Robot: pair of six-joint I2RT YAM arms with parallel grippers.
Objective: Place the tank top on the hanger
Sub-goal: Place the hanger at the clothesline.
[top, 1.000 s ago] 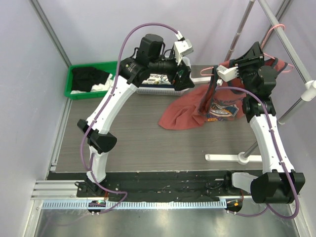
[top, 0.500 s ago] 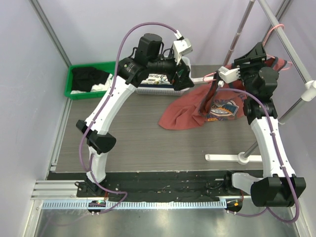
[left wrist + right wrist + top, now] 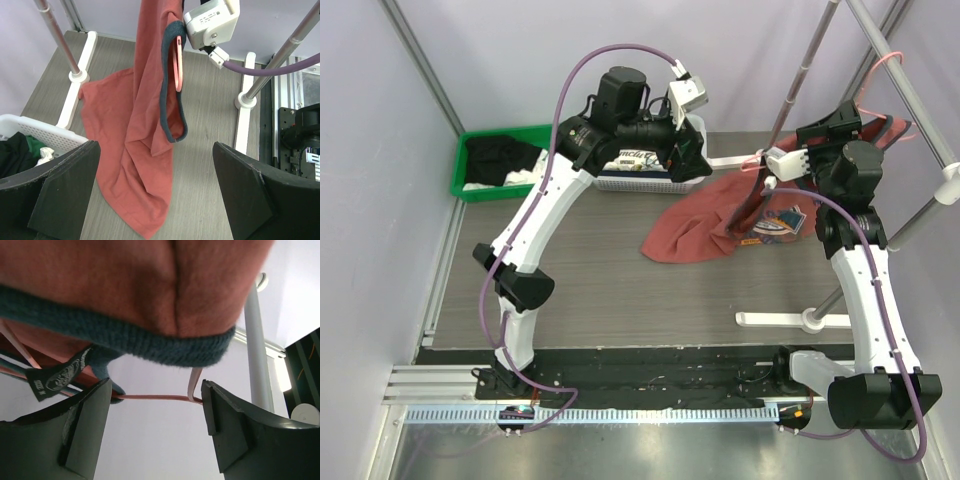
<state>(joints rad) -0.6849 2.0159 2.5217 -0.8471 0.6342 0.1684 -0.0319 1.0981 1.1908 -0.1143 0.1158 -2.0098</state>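
Right pincer [image 3: 156, 390] stood parted, gripping nothing, with the navy trim [image 3: 125, 340] and pink wire hanger [image 3: 178, 65] just above its fingers. Left pincer [image 3: 155, 150] gaped wide, empty. Tank top [image 3: 145, 125] hung off both hanger arms at two o'clock, hem trailing on the table [image 3: 570, 280]. We judged neither armhole still needed threading.
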